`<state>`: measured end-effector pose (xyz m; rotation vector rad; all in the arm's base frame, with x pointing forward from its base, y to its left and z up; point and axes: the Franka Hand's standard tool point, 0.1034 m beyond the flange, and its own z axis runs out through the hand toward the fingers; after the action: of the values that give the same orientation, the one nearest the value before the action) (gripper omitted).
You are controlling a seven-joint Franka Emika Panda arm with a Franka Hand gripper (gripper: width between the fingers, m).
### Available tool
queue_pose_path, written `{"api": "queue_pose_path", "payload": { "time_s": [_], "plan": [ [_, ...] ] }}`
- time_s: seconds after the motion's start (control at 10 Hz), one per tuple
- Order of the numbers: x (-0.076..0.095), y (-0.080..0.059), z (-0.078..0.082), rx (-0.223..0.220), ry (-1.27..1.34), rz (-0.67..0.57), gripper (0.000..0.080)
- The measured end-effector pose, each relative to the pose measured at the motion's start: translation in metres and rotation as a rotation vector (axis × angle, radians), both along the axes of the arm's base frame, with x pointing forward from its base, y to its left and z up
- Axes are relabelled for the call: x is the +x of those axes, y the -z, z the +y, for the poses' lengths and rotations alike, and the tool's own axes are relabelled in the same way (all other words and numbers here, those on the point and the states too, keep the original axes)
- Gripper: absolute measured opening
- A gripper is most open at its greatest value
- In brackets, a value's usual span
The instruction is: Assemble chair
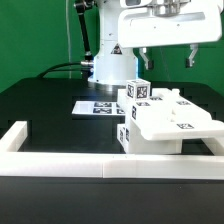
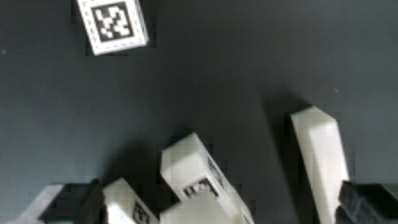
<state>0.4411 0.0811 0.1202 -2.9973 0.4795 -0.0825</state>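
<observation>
The chair point(image 1: 160, 122) is a chunky white cluster of panels and square legs with black-and-white tags, standing on the black table towards the exterior view's right. My gripper point(image 1: 167, 58) hangs well above it, open, with nothing between its fingers. In the wrist view the chair's upright white legs point(image 2: 187, 165) and a long white bar point(image 2: 317, 150) rise towards the camera. The dark fingertips point(image 2: 75, 200) of my gripper point(image 2: 222, 198) show at the frame's edge on either side of those parts, clear of them.
The marker board point(image 1: 100, 106) lies flat behind the chair, near the white robot base point(image 1: 110, 68). A low white border wall point(image 1: 90, 166) runs along the table's front and up the exterior view's left. A tagged white block stands on the dark table.
</observation>
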Motion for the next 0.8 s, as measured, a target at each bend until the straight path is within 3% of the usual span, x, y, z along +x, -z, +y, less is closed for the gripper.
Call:
{"api": "queue_pose_path", "payload": {
  "time_s": [0.3,0.7,0.8],
  "plan": [
    [-0.015,0.015,0.003,-0.019,-0.037,0.018,0.0649],
    [-0.016,0.017,0.003,-0.024,-0.051,0.019,0.0649],
    [-0.020,0.023,0.001,-0.034,-0.089,0.023,0.0649]
  ]
}}
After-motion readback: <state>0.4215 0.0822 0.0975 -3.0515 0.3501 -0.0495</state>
